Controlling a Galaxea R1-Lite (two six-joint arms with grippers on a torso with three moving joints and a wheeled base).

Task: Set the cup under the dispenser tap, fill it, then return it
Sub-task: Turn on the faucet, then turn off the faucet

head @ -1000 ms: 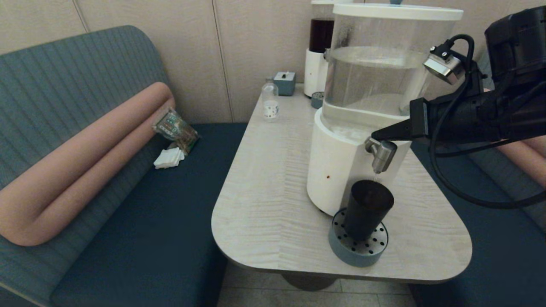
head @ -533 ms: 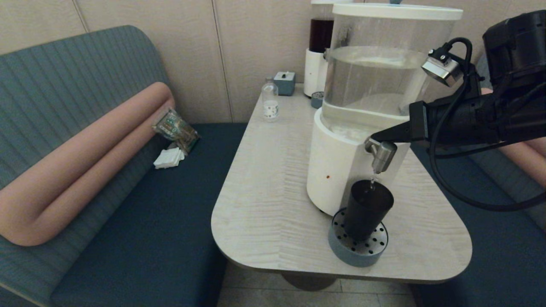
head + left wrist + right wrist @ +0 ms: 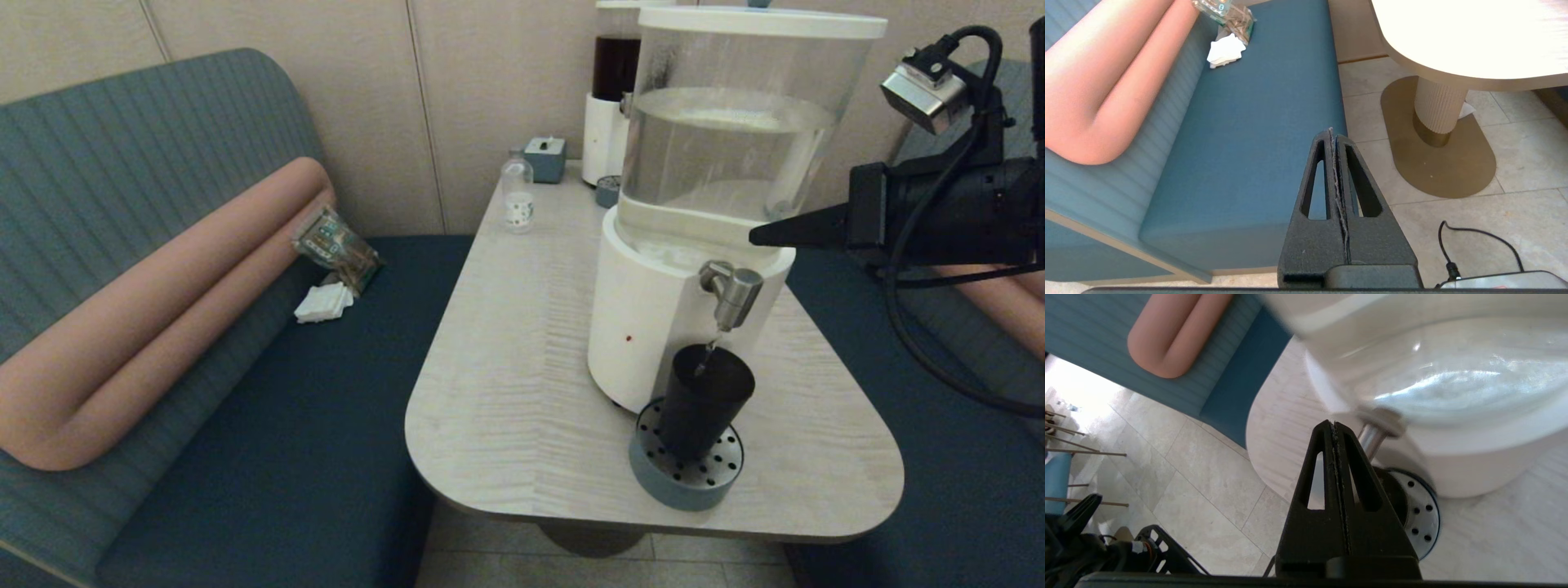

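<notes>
The dark tapered cup (image 3: pixel 700 402) stands on the round perforated blue-grey drip tray (image 3: pixel 653 482), directly below the brushed-steel dispenser tap (image 3: pixel 732 293). A thin stream of water falls from the spout into the cup. My right gripper (image 3: pixel 755 238) hangs shut and empty above and to the right of the tap, apart from it; in the right wrist view its tips (image 3: pixel 1333 424) sit beside the tap (image 3: pixel 1372 439), and the cup (image 3: pixel 1396 494) is partly hidden behind the fingers. My left gripper (image 3: pixel 1333 131) is shut, parked low over the bench seat and floor.
The large clear-tank dispenser (image 3: pixel 727 163) on its white base takes up the table's right half. Behind it stand a smaller dispenser with dark liquid (image 3: pixel 614 82), a small clear bottle (image 3: pixel 517 194) and a grey box (image 3: pixel 545 158). A packet and napkins (image 3: pixel 331 269) lie on the bench.
My right gripper has lifted off the tap and drawn back to the right. The water stream into the cup is now more visible.
</notes>
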